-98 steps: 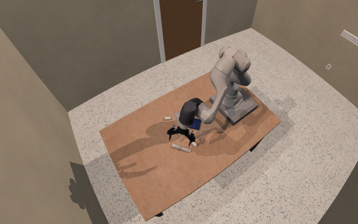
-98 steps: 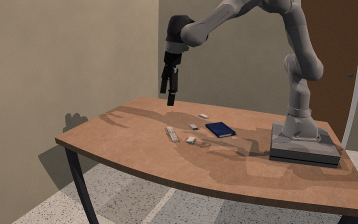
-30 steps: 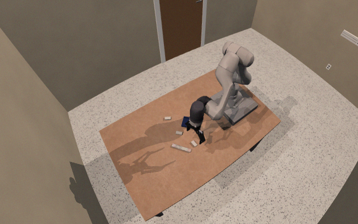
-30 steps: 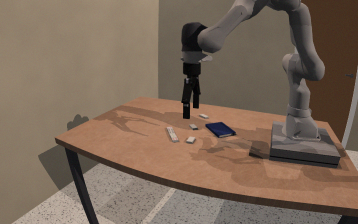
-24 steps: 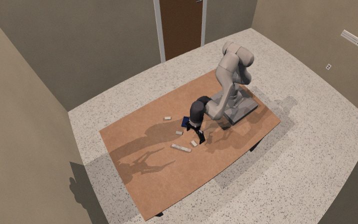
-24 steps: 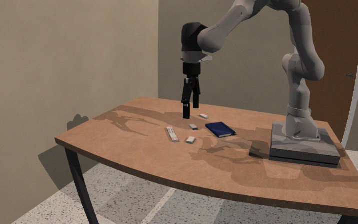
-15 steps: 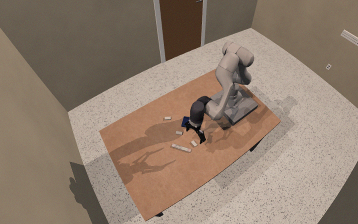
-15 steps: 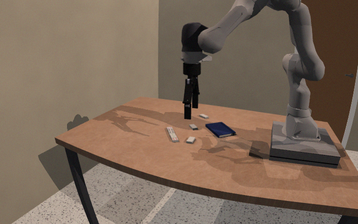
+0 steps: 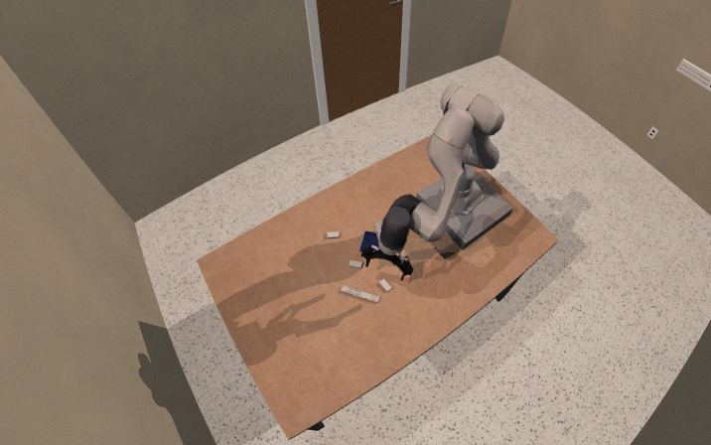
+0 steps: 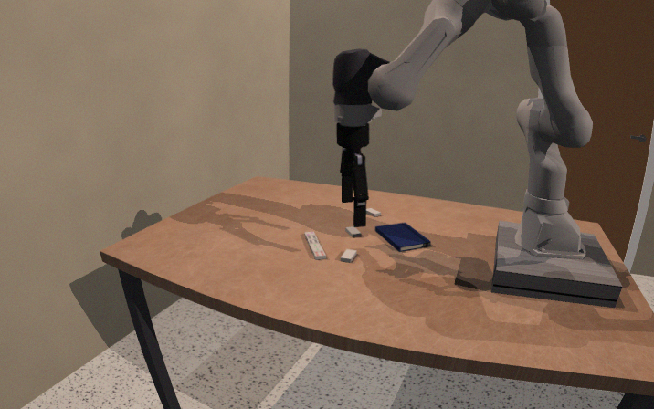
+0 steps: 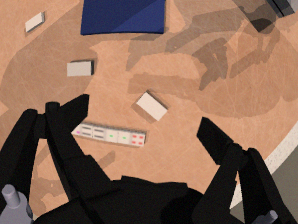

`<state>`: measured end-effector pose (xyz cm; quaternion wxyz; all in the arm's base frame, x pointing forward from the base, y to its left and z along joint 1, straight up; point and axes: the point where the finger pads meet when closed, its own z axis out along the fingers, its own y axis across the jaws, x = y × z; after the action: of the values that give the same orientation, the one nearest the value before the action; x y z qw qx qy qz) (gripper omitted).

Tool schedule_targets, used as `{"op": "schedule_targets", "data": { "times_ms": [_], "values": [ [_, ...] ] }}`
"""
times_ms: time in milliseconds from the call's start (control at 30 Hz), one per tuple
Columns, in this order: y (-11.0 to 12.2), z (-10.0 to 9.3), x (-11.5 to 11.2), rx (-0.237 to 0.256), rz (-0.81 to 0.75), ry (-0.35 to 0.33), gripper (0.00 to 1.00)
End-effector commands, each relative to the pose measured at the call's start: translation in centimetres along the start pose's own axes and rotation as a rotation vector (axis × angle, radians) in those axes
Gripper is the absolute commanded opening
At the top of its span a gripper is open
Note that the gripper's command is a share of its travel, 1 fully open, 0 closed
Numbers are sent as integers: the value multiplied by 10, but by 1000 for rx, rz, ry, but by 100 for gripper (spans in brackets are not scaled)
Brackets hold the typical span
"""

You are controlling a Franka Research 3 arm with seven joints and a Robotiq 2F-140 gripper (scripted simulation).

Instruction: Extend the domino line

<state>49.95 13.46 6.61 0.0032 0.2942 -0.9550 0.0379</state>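
The line of face-up dominoes (image 9: 359,293) lies flat on the brown table; it also shows in the exterior view (image 10: 315,245) and in the wrist view (image 11: 109,133). Three plain face-down dominoes lie apart from it. One is far off (image 9: 333,234) (image 10: 373,211) (image 11: 35,22). One is in the middle (image 9: 355,263) (image 10: 353,231) (image 11: 80,67). One is close to the line's end (image 9: 385,284) (image 10: 348,255) (image 11: 152,106). My gripper (image 9: 386,264) (image 10: 353,212) (image 11: 145,116) points down, wide open and empty. It hangs above the table, over the area between the middle and near dominoes.
A dark blue book (image 9: 368,239) (image 10: 402,235) (image 11: 124,10) lies flat just behind the dominoes, towards the robot's base (image 9: 466,210) (image 10: 554,265). The table's edges are far from the dominoes.
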Motion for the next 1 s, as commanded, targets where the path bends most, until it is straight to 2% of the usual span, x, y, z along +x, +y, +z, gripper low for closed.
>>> {"op": "schedule_targets", "data": {
  "times_ms": [0,33,67,167,233,267,500,733,800,833,967],
  "values": [
    [-3,1,-3,-12,-278,-17,100],
    [-3,1,-3,-9,-308,-17,100],
    [-3,1,-3,-7,-337,-18,33],
    [-3,1,-3,-2,-423,-20,33],
    [-3,1,-3,-2,-423,-20,33],
    [-3,1,-3,1,-498,-22,33],
    [-3,1,-3,1,-685,-32,33],
    [-3,1,-3,-10,-857,-43,33],
    [-3,1,-3,-10,-857,-43,33],
    [-3,1,-3,-17,-922,-48,33],
    [-3,1,-3,-33,-1011,-58,33]
  ]
}}
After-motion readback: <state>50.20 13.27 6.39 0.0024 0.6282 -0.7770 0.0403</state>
